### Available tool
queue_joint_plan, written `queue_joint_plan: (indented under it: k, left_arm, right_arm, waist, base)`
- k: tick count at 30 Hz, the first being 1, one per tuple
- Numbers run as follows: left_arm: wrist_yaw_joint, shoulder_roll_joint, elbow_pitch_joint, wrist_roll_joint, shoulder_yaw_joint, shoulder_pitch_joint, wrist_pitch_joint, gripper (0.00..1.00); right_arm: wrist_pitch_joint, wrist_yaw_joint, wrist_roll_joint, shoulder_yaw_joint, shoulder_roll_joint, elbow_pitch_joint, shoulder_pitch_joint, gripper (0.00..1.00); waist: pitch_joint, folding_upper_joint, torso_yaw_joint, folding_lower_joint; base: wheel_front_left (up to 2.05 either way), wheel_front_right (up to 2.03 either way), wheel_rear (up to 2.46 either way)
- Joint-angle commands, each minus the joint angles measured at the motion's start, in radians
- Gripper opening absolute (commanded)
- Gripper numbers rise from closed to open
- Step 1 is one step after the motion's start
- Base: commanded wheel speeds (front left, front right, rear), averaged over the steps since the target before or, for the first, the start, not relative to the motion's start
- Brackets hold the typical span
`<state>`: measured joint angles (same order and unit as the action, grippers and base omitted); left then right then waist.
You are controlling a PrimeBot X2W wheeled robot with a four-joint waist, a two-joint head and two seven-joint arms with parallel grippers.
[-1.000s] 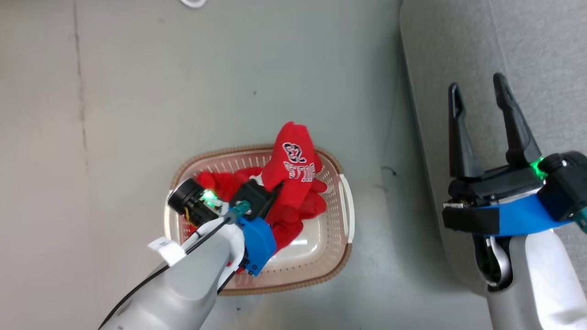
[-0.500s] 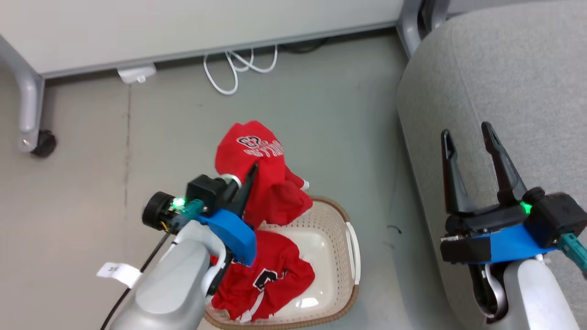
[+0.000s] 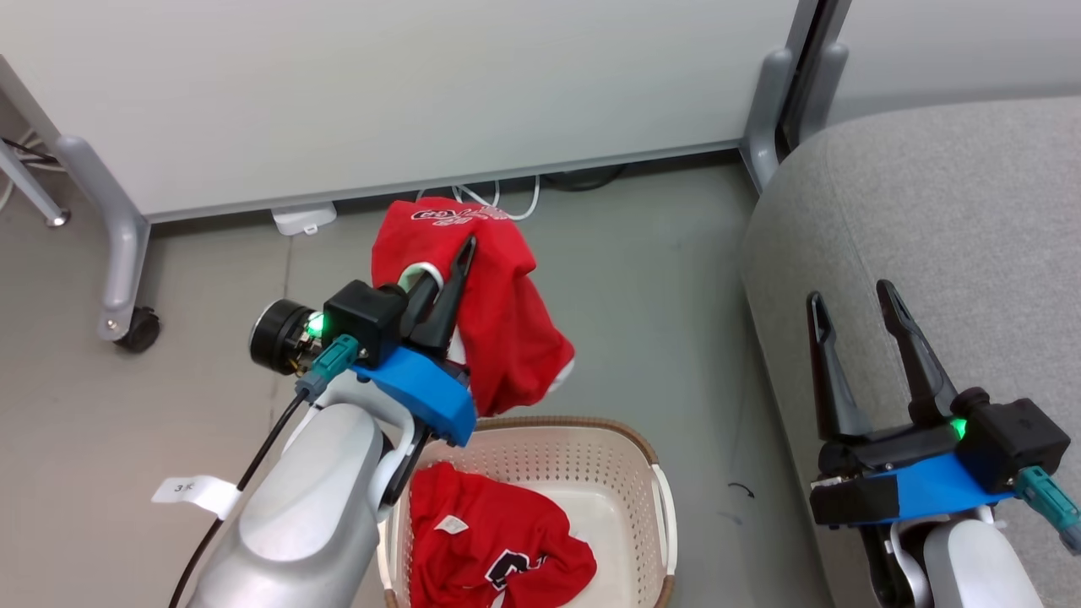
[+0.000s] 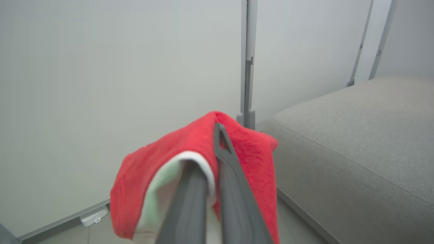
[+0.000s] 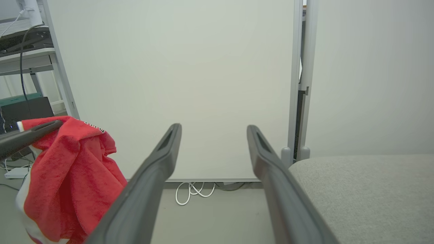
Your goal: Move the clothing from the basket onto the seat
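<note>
Grey floor (image 3: 659, 279) meets a white partition (image 3: 422, 84) at twelve o'clock. Left hand (image 3: 448, 262) pinches a red shirt (image 3: 507, 338); right hand (image 3: 848, 292) is spread.

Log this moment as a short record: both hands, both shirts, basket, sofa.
left hand: shut on held shirt, raised above the basket
right hand: open, holding nothing, by the left edge of the sofa
held shirt: red, hangs from the left hand, clear of the basket, not yet over the sofa
second shirt: red, crumpled inside the basket
basket: on the floor, left of the sofa, apart from it
sofa: grey, on the robot's right
</note>
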<state>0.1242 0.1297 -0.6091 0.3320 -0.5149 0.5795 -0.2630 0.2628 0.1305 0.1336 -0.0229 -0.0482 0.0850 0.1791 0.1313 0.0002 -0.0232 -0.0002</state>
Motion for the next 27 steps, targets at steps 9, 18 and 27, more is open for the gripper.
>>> queue_joint_plan:
  k: [9,18,27]
  left_arm:
    - [0.006,-0.012,0.096,0.055,-0.074,0.061,-0.003,0.00]
    - [0.006,-0.014,0.156,0.116,-0.151,0.091,0.020,0.00]
    - [0.006,-0.014,0.199,0.164,-0.191,0.106,0.059,0.00]
  right_arm:
    - [0.003,0.000,0.012,0.000,-0.004,0.010,-0.056,1.00]
    - [0.003,0.000,0.016,0.002,-0.004,0.004,-0.082,1.00]
    - [0.003,0.000,0.012,-0.032,-0.004,-0.008,-0.081,1.00]
  waist:
    - [-0.066,-0.0002,0.019,0.0002]
    - [-0.088,-0.0002,0.036,0.0002]
    - [-0.100,-0.0002,0.044,0.0002]
  base:
    - [0.00,0.00,0.00]
    - [0.00,0.00,0.00]
    - [0.00,0.00,0.00]
